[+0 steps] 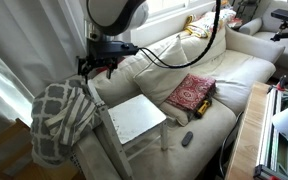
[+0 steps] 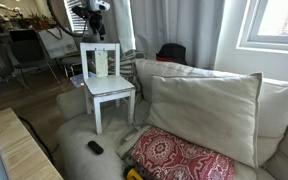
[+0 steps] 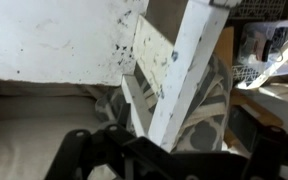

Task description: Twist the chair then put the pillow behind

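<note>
Cream sofa (image 2: 104, 150) — bright window (image 2: 279, 25), grey curtains (image 2: 184, 25)

A home living room — cream sofa (image 1: 234, 75), long curtains (image 2: 184, 25), bright window (image 2: 279, 20).

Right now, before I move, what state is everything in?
chair: upright on the sofa, seat bare.
pillow: leaning upright against the sofa back.
red cushion: lying flat on the sofa seat.
throw: draped beside the chair.
end effector: at the chair's back; open.
</note>
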Controlling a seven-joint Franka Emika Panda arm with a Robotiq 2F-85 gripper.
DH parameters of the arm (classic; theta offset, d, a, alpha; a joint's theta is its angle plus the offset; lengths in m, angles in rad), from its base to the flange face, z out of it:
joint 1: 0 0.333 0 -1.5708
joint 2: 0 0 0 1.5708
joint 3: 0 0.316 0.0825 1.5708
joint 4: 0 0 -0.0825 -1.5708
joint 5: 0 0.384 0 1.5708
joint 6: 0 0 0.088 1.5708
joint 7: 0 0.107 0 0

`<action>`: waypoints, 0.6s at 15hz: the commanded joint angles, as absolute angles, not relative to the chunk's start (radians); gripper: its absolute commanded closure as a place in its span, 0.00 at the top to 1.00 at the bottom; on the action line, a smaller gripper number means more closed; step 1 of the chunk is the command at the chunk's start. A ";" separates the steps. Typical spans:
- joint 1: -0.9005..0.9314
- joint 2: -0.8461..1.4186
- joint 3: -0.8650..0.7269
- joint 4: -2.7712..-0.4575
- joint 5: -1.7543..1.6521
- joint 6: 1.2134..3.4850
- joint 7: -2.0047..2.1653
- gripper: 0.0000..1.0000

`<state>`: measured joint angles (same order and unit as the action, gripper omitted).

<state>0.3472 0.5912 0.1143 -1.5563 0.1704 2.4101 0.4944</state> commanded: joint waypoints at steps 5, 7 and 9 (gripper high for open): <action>0.321 0.434 -0.083 -1.699 0.019 2.446 0.781 1.00; 0.303 0.441 -0.122 -1.719 -0.031 2.448 0.866 1.00; 0.291 0.462 -0.158 -1.734 -0.077 2.446 0.957 1.00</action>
